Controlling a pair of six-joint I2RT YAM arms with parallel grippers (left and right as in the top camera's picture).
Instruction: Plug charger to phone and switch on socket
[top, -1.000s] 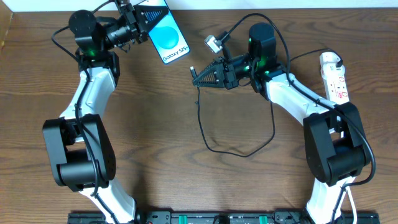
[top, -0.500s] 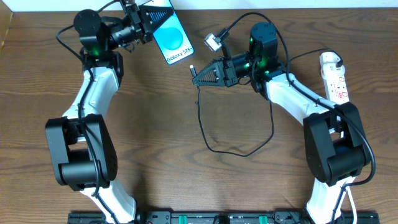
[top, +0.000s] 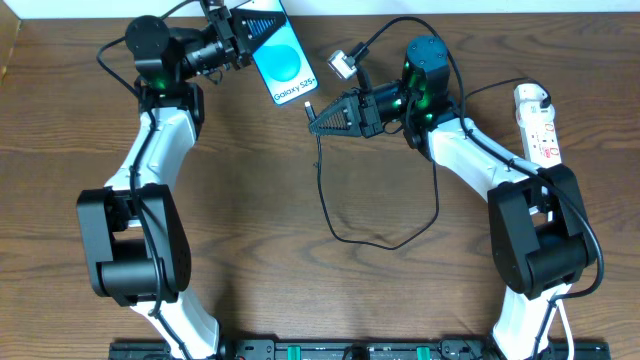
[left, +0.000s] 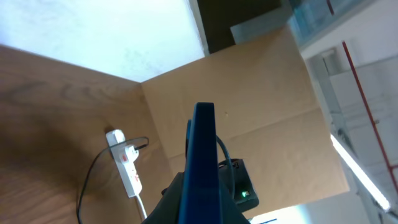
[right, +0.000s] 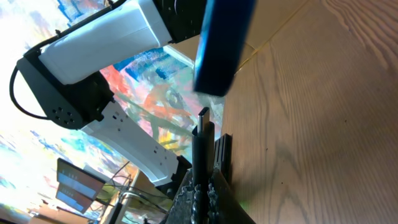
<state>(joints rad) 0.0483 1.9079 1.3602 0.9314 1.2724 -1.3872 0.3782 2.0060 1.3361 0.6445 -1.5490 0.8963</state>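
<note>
My left gripper (top: 243, 38) is shut on the phone (top: 283, 62), a blue-screened smartphone held above the table's far edge; in the left wrist view it shows edge-on (left: 203, 162). My right gripper (top: 318, 122) is shut on the charger's black connector end (top: 311, 108), whose tip points at the phone's lower end, a small gap apart. In the right wrist view the connector (right: 203, 134) stands just below the phone's blue edge (right: 224, 43). The black cable (top: 350, 235) loops down over the table. The socket (top: 535, 122), a white strip with red markings, lies at the far right.
A small grey camera is mounted on the right gripper. The socket also shows in the left wrist view (left: 127, 171) with its lead. A brown board stands behind the table.
My left gripper has carried the phone to the right, closer to the connector. My right gripper has stayed in about the same place.
</note>
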